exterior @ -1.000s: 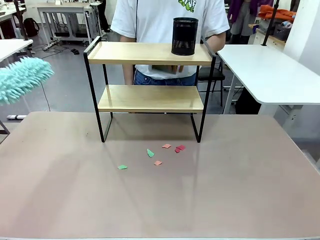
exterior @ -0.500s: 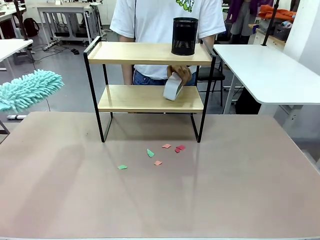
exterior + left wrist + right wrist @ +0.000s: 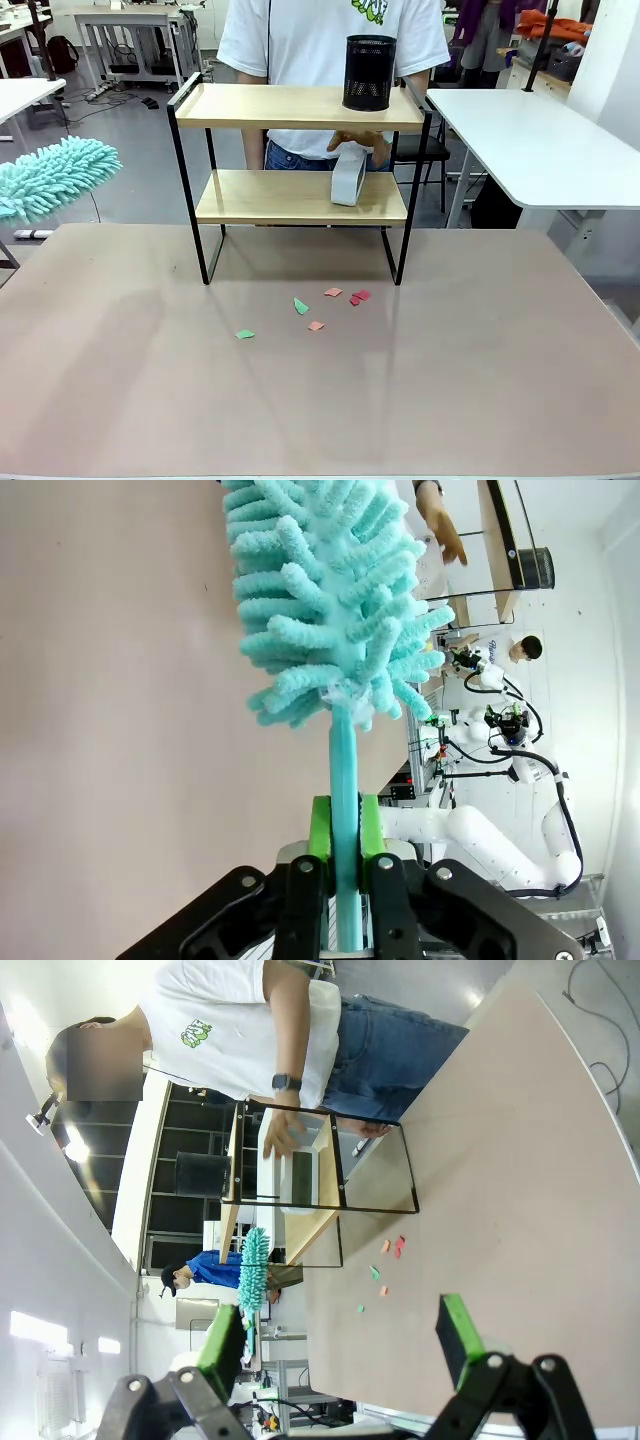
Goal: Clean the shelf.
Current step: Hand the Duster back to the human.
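The shelf (image 3: 300,197) stands at the table's far middle, with a black mesh cup (image 3: 369,72) on its top board. A person's hand (image 3: 360,143) holds a white box-like object (image 3: 348,178) upright on the lower board. My left gripper (image 3: 345,830) is shut on the teal handle of a fluffy teal duster (image 3: 330,590). The duster (image 3: 55,178) hangs at the far left, level with the lower board and well apart from the shelf. My right gripper (image 3: 340,1335) stands open and holds nothing, far from the shelf (image 3: 300,1185).
Several small red, orange and green paper scraps (image 3: 315,308) lie on the brown table (image 3: 450,380) in front of the shelf. A white table (image 3: 540,140) stands at the right, and the person stands behind the shelf.
The person's hand has brought the white object in from behind and stood it upright on the lower board. The duster has shifted slightly right and down.
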Motion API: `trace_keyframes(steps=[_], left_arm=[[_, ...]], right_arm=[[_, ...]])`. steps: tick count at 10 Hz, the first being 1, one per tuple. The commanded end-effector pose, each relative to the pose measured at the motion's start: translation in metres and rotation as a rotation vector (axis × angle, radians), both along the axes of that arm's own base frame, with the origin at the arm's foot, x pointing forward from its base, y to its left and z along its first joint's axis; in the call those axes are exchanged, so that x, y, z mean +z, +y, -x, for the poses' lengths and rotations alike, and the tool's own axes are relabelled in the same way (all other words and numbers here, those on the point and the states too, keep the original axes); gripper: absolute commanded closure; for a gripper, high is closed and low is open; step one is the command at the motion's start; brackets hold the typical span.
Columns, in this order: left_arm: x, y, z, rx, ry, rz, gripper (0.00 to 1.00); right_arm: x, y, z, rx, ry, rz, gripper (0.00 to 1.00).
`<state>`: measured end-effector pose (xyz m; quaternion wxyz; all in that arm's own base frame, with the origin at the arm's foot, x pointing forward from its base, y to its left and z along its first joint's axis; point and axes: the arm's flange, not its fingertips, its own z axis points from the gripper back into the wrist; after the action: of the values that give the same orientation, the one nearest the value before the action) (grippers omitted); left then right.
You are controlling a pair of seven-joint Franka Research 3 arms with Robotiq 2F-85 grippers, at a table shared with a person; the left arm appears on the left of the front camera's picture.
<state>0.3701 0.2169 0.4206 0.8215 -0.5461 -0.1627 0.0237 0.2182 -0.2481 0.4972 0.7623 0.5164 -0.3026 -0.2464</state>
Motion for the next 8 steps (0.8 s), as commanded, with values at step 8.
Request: trace_keyframes(steps=[8], left_arm=[[0.102, -0.039, 0.033, -0.508, -0.224, 0.068, 0.88]], right_arm=[[0.086, 0.106, -0.081, 0.687, -0.028, 0.215, 0.00]])
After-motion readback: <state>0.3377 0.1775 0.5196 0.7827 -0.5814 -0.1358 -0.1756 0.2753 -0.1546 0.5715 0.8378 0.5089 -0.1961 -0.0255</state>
